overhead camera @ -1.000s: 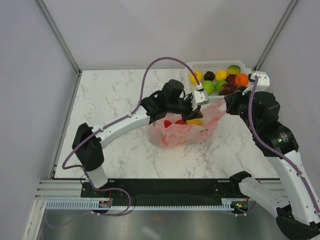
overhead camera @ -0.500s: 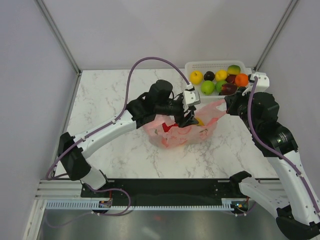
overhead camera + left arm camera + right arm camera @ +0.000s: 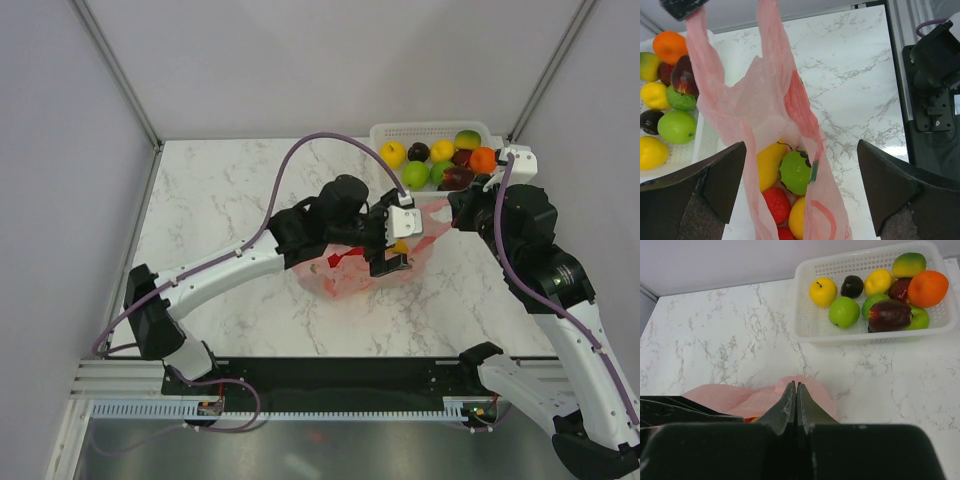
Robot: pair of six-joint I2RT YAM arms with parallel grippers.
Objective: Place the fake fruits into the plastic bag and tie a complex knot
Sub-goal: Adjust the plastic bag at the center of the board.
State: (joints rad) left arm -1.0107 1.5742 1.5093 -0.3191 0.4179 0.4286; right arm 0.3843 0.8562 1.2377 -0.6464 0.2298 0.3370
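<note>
The pink plastic bag [image 3: 345, 280] sits mid-table with its mouth pulled open. Inside it lie fake fruits: a green one [image 3: 797, 172], a yellow one [image 3: 769, 162] and a red one [image 3: 776, 205]. My left gripper [image 3: 397, 245] hangs open right over the bag's mouth, with its jaws wide on either side and nothing between them [image 3: 800, 145]. My right gripper [image 3: 455, 213] is shut on one bag handle [image 3: 700, 45] and holds it stretched up towards the right; pink plastic [image 3: 805, 385] shows at its tips. More fake fruits [image 3: 440, 155] lie in the white basket. No knot shows.
The white lattice basket [image 3: 420, 130] stands at the back right corner, just beyond the bag and close to the right arm. It holds several fruits, among them an orange one [image 3: 927, 287] and a dark purple one [image 3: 888, 315]. Grey walls enclose the marble table [image 3: 220, 190].
My left gripper has gone from shut to wide open and has barely moved, staying over the bag. The right gripper has kept still on the handle.
</note>
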